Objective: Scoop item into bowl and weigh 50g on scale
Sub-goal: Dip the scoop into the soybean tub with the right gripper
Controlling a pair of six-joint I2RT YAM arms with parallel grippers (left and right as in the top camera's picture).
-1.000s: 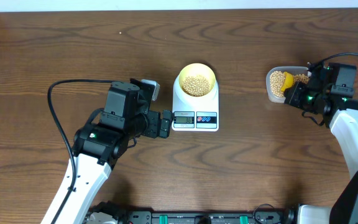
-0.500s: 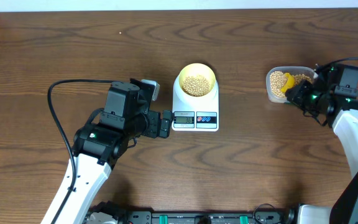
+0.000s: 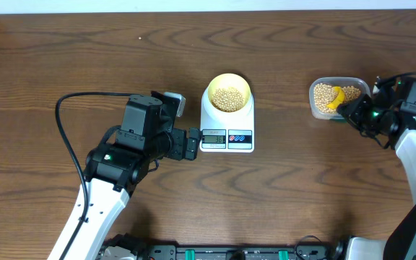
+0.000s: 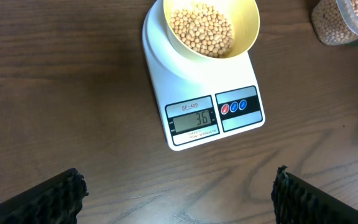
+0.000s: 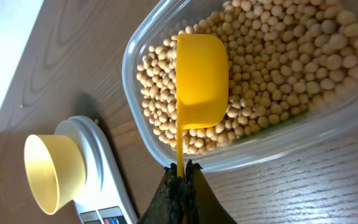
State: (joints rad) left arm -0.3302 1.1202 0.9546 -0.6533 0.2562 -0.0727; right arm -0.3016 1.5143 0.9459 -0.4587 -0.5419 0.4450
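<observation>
Over at the right end effector (image 5: 180, 180): clamped fully shut on the thin handle of the scoop (image 5: 201, 74). Holds the cup end inside the tub (image 5: 272, 149), lying on the beans (image 5: 278, 56) there (only the smooth yellow face of the cup shows in the wrist view, so cannot tell whether any beans are in it). Sits at the tub's right edge in the overhead view, well apart from the scale (image 4: 188, 87).

At the left end effector (image 4: 178, 199): spread as wide as can be, gripping nothing, touching nothing. Hovers over bare tabletop (image 4: 55, 93) near the scale's display end, with only the dark fingers (image 4: 48, 199) showing, one in each lower corner of the wrist view.

On the scale: carries the bowl (image 4: 248, 34) upright on its platform, with a shallow heap of beans covering the bottom. Shows 36 on the display (image 4: 193, 118). Stands mid-tabletop between the two arms, with the tub off to its right and apart from it.
</observation>
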